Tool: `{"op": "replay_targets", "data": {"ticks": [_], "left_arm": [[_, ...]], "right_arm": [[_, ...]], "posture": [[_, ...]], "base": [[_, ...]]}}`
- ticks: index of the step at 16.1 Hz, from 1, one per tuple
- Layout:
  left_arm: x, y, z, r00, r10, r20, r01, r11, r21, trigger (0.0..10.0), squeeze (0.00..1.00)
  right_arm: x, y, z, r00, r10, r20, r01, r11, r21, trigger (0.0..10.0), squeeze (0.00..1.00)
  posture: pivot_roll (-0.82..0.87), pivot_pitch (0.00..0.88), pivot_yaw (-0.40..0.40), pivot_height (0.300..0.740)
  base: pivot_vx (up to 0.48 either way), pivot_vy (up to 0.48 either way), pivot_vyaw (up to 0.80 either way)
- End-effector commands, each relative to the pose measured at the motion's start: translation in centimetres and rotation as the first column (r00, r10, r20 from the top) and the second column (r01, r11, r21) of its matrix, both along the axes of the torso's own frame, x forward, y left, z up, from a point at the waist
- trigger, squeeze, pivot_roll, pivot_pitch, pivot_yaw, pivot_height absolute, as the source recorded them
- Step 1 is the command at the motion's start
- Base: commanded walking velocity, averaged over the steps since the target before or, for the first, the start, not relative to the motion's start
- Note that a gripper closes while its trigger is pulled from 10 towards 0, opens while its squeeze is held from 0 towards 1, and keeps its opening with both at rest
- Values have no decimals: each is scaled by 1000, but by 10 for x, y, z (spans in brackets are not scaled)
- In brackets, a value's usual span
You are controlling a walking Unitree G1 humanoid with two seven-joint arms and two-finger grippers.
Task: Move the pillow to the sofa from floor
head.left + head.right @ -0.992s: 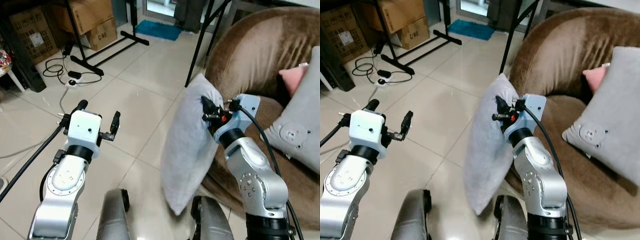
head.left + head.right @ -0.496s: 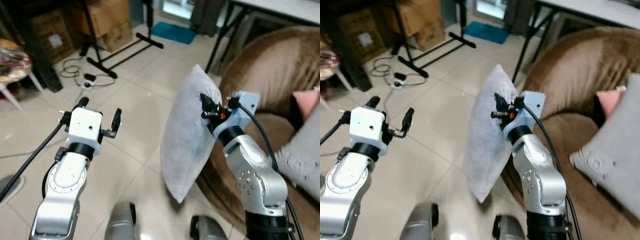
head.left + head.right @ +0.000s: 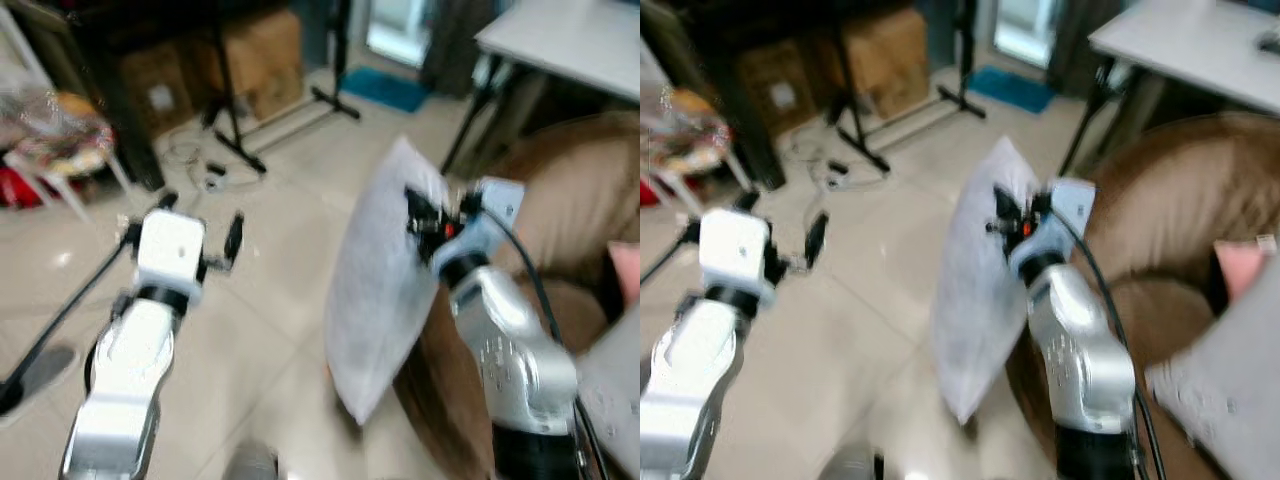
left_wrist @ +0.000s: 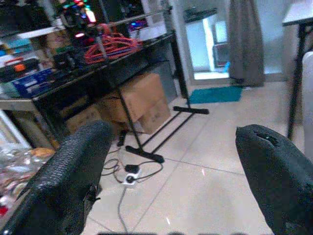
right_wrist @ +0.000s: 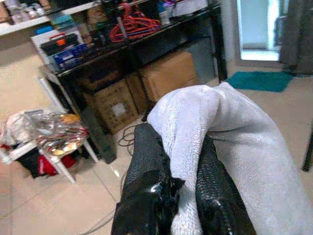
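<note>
The brown sofa is seen just right of and behind the right gripper, rounded back rising beyond it, seat low on that side. The grey pillow is carried clear of the floor: it hangs upright from the right gripper, most of its bulk below and to the left of the claw, bottom corner dangling above the tiles near the sofa's front edge. In the right wrist view a fold of the pillow's top edge is pinched between the two black fingers, so the claw is clenched on the fabric. The head views are blurred, so fine detail is lost.

Step in hand, as judged: transport to the seat. To be done well, the pinch should be kept firm, since only a small fold is held and the weight hangs free. The pillow should be lifted enough for its low corner to pass over the seat lip, then swung right, w/ release only once it's supported by the cushion. Space on the seat is shared w/ another grey pillow and a pink cushion, both far right of the claw, so the drop is best aimed at the nearer bare seat.

The left gripper is held out well left of the pillow, fingers spread apart, nothing between them.

Containers: cardboard boxes stand beyond the claws under a dark bench; they look closed, contents can't be told.
</note>
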State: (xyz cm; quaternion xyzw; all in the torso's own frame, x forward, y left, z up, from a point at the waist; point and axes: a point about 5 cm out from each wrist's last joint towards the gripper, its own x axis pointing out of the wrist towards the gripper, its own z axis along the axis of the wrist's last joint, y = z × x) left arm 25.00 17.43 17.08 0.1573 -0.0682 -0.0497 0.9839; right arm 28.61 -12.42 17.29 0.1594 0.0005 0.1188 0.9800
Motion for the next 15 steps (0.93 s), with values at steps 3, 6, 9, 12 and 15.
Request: {"op": "replay_targets", "data": {"ticks": [3,6,9,12,15], "left_arm": [[0,-1,-2,1000,-11,-10,11,1000,-7,10000,0],[1,-1,-2,1000,-13,-10,13,1000,0,10000,0],[1,-1,-1,1000,-14,-7,14,1000,3,10000,0],[1,-1,-1,1000,-20,-5,20,1000,5,10000,0],[1,-1,0,999,-35,-4,34,999,-11,10000,0]], "right_arm": [[-1,-2,11,999,-9,45,9,1000,9,10000,0],[-1,-3,10,999,-15,42,15,1000,9,10000,0],[-1,-3,10,999,-19,40,19,1000,11,10000,0],[0,-3,10,999,-21,38,20,1000,10,10000,0],[0,5,8,999,19,47,-18,1000,-10,10000,0]], "posture": [[110,0,-32,740],[111,0,-30,740],[112,0,-29,740],[113,0,-29,740],[117,0,-31,740]], "base": [[0,0,0],[0,0,0],[0,0,0],[0,0,0],[80,0,0]]}}
